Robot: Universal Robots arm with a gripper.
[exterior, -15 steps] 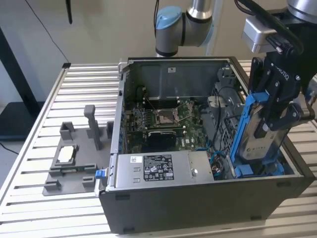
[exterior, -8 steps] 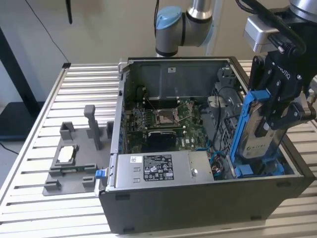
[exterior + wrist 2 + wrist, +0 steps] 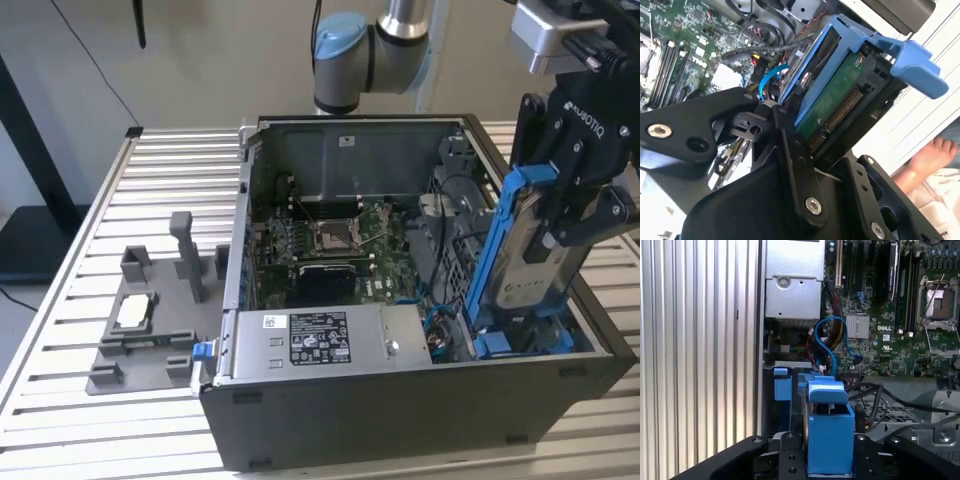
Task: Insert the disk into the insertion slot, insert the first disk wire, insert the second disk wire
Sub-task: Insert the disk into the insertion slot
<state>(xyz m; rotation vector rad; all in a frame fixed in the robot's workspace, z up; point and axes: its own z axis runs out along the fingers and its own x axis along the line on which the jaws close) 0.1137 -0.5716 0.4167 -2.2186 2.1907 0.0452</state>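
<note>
- jaws are clamped tight on the disk (image 3: pixel 535 262), so the gripper (image 3: pixel 565 215) has it squeezed from both sides
- in the first wrist view you can see a black finger (image 3: pixel 790 455) on either side of the blue carrier bracket (image 3: pixel 830 435)
- second wrist view shows the disk's green circuit-board side (image 3: pixel 832 100) facing the camera, with the bracket wrapped around it
- the disk stands on end and leans a bit, with its lower end down at the blue clips of the insertion slot (image 3: pixel 497 347), in the case's front corner on the exterior view's right
- honestly can't tell if it's actually seated in there
- a looped blue cable (image 3: pixel 827 327) sits just beyond the slot
- further inside the computer case (image 3: pixel 400 410) are the silver power-supply box (image 3: pixel 310 340) and the green motherboard (image 3: pixel 330 235)
- the case sits on a slatted table (image 3: pixel 170 180), and a grey fixture (image 3: pixel 150 320) is off to the exterior view's left
</note>
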